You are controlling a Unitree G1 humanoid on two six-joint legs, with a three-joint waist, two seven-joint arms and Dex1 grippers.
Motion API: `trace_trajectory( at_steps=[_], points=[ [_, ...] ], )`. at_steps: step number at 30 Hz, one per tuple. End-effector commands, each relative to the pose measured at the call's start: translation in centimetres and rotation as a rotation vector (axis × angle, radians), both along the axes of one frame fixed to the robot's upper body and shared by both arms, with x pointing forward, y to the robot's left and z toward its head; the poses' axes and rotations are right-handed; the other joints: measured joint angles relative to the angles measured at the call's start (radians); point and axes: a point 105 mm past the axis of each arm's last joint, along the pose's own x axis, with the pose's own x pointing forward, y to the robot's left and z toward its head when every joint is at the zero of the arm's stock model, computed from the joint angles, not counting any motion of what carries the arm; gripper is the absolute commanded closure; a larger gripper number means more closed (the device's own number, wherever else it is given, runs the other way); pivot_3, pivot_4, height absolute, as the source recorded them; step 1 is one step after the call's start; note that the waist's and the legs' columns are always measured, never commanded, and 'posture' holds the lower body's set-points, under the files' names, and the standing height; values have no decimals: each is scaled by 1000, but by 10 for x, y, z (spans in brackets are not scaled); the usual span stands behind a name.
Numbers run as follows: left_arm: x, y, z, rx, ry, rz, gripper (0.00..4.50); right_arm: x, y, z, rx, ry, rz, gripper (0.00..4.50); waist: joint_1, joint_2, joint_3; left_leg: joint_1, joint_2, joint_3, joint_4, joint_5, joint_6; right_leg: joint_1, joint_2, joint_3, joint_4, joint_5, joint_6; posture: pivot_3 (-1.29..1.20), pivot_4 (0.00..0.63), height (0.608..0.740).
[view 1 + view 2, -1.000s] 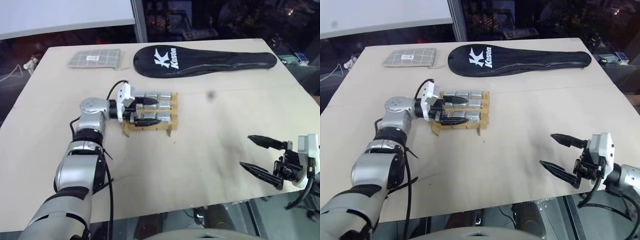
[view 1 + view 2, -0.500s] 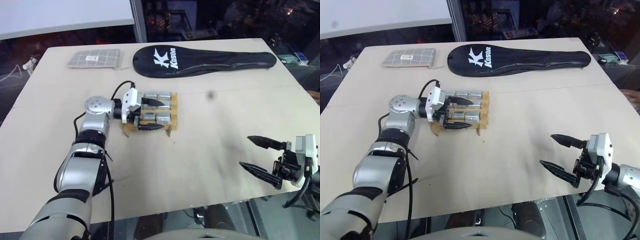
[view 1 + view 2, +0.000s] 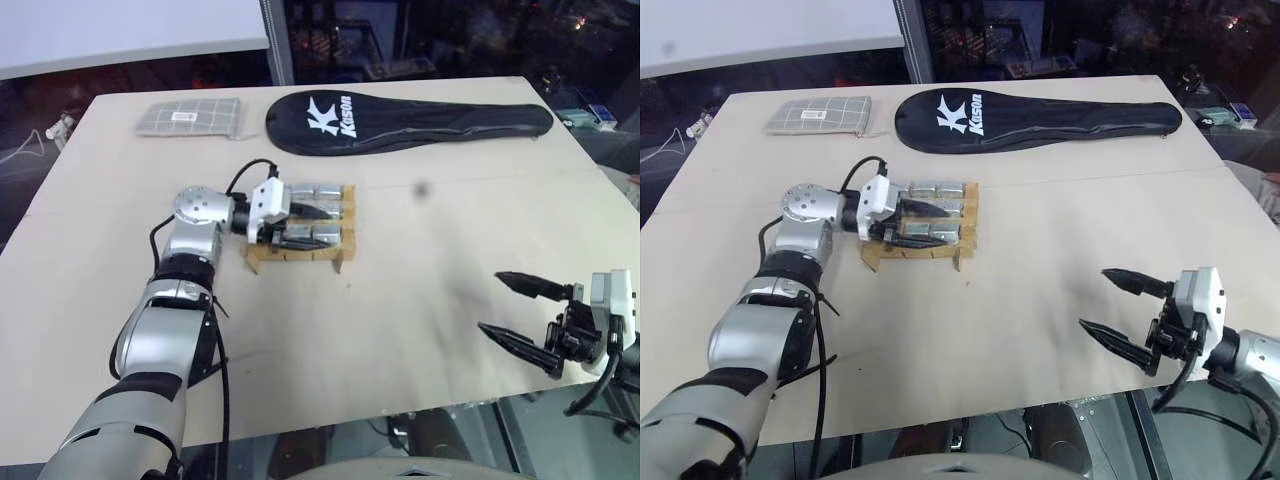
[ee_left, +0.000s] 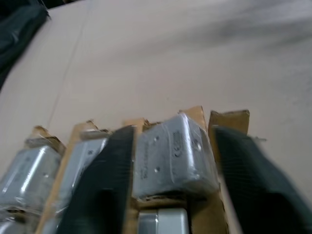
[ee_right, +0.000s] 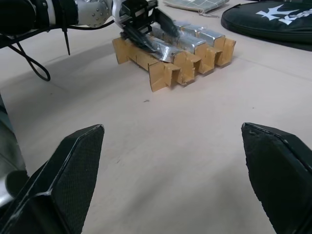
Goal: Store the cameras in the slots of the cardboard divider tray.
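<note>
Left wrist view showed the left gripper (image 4: 170,161) narrowed around one camera (image 4: 173,156) in the cardboard divider tray (image 3: 300,258); right gripper (image 3: 1122,312) gaped wide, empty.

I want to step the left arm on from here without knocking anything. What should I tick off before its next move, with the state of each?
1. Tan cardboard divider tray flat on the table: ok.
2. Left end effector straddling a silver-grey metal camera block: ok.
3. Its grip firm on that block: cannot tell.
4. That block seated fully in its slot: cannot tell.
5. Right end effector open and well apart from the tray: ok.
6. Black racket cover apart from the tray: ok.
</note>
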Motion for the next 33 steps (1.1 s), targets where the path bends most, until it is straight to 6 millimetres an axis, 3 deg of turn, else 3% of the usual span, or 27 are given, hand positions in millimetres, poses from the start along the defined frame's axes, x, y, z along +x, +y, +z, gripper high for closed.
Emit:
trace_trajectory(
  at_steps=[1,2,7,18,21,26,33],
  points=[
    [4,-1,10,40,-62,-5,3540,-5,5,12,7,-58,28,0,0,0,0,0,0,0,0,0,0,0,0,0,0,0,0,0,150,740],
    [4,-1,10,49,-63,-6,3976,-5,5,11,6,-58,27,0,3,0,-1,0,0,0,0,0,0,0,0,0,0,0,0,0,150,740],
    [5,-1,8,77,-54,-13,3976,-4,5,11,4,-58,25,0,6,0,-1,14,0,0,0,0,0,12,0,0,-1,-1,1,0,150,740],
    [6,-4,17,111,-100,-38,3976,-2,6,10,6,-65,19,0,5,0,-1,14,0,0,0,0,0,13,0,0,-1,-1,1,0,150,740],
    [9,-9,25,112,-185,-43,3326,-1,6,9,8,-66,18,0,5,0,-1,14,0,0,0,0,0,13,0,0,-1,-1,1,0,150,740],
    [6,-11,27,148,-235,-87,1098,-2,7,8,9,-65,15,0,5,0,-1,14,0,0,0,0,0,13,0,0,-2,-1,1,0,150,740],
    [9,-5,30,210,-278,-74,1098,0,7,7,6,-68,12,0,3,0,-1,13,0,0,-1,0,0,13,0,0,-2,-1,1,0,150,740]
  ],
)
